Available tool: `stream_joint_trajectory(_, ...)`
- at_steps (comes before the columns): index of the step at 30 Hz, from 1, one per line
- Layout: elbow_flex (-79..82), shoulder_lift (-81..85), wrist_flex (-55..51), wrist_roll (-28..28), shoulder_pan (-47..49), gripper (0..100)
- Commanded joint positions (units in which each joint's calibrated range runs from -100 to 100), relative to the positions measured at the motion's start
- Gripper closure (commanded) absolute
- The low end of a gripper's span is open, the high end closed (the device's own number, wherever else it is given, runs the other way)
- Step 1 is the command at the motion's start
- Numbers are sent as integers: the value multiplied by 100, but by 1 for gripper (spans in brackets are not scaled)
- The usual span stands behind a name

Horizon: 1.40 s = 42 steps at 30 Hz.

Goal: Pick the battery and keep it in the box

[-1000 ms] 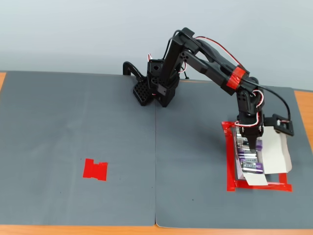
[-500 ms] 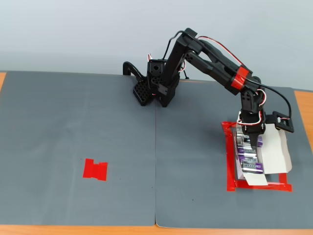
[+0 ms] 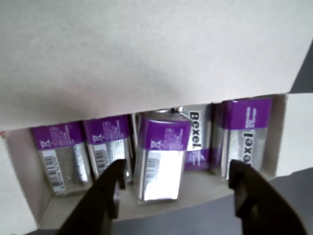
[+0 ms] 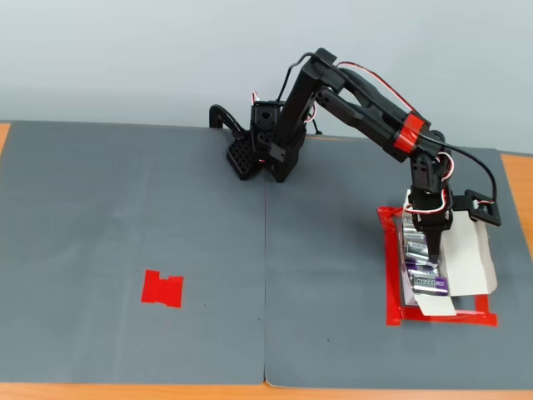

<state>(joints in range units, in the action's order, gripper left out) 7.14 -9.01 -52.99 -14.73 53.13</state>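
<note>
In the wrist view the white box (image 3: 146,58) lies open with a row of several purple and silver batteries inside. One battery (image 3: 161,156) stands forward of the row. My gripper (image 3: 176,193) is open, its dark fingers (image 3: 105,198) on either side of that battery, with gaps on both sides. In the fixed view the gripper (image 4: 433,247) points down over the box (image 4: 471,258) at the right of the mat, above the batteries (image 4: 425,282). Whether a finger touches any battery cannot be told.
A red tape outline (image 4: 391,279) frames the box on the grey mat (image 4: 125,208). A flat red tape patch (image 4: 162,288) lies at the mat's left. The arm's base (image 4: 258,150) stands at the back centre. The orange table edge (image 4: 518,192) shows at the right.
The arm has barely moved and the gripper is still above the row of batteries. Some batteries in the box have visibly moved.
</note>
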Motion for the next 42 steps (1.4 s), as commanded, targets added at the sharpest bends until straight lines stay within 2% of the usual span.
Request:
stream_joint_trajectory(1,-311,167,56,22,-58,76)
stream_joint_trajectory(7,-302,515,30,22,-58,76)
stream_joint_trajectory(14,-221,1083,-13,22,-147,92)
stream_joint_trajectory(19,-221,1575,-22,22,-326,98)
stream_joint_trajectory(28,132,2711,-22,22,-1027,98)
stream_joint_trajectory(42,2529,5780,-22,22,-2490,98)
